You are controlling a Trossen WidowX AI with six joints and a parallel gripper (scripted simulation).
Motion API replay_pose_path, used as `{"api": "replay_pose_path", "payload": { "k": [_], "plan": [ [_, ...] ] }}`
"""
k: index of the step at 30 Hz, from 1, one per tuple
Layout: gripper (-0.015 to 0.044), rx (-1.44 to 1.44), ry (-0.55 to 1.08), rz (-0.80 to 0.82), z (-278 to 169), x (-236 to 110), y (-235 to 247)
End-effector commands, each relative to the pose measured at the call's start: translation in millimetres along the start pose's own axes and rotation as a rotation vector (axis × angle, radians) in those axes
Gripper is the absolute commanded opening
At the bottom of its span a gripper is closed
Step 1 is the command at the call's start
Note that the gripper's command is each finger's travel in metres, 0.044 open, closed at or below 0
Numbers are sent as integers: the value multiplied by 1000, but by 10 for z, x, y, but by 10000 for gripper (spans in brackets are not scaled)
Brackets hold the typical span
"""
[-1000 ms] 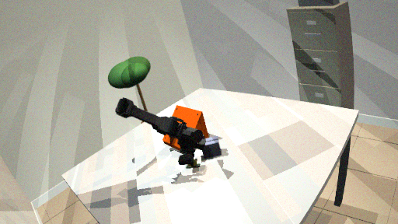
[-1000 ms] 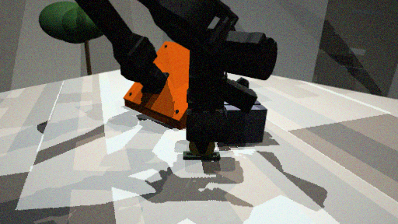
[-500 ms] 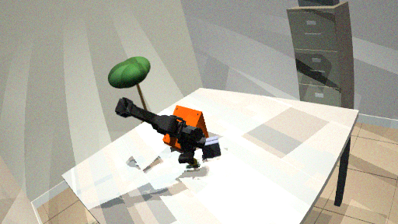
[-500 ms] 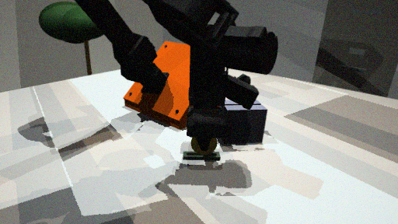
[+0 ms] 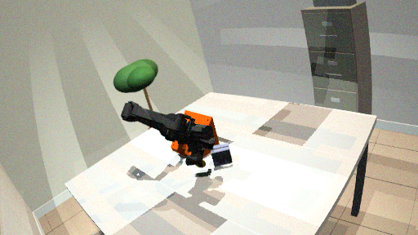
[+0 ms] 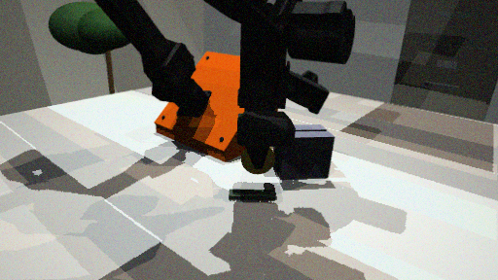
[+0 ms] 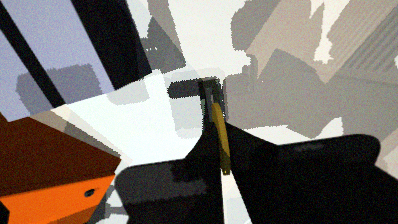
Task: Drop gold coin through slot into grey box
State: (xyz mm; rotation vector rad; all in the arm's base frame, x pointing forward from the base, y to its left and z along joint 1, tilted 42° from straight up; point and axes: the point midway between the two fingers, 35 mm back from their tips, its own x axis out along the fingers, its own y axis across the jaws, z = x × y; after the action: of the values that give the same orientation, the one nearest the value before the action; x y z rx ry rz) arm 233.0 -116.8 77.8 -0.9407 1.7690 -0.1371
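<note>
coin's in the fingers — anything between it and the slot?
Nothing visible. The gripper holds the coin lifted clear of the holder, right beside the box. The slot in the lid is uncovered, slightly higher than the coin.

Mid-frame, the black gripper (image 5: 199, 161) pinches a gold coin (image 5: 201, 163) above the dark holder (image 5: 202, 174), just left of the grey box (image 5: 221, 156) on the worktop (image 5: 286, 171).
</note>
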Motion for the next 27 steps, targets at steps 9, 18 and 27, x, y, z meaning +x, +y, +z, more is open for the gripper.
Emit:
{"api": "replay_pose_path", "payload": {
  "k": [9, 18, 27],
  "plan": [
    [0, -6, 3, 2, 1, -306, -8],
    [0, -14, 15, 1, -38, -534, -3],
    [0, -129, 17, 1, -56, -575, 46]
  ]
}}
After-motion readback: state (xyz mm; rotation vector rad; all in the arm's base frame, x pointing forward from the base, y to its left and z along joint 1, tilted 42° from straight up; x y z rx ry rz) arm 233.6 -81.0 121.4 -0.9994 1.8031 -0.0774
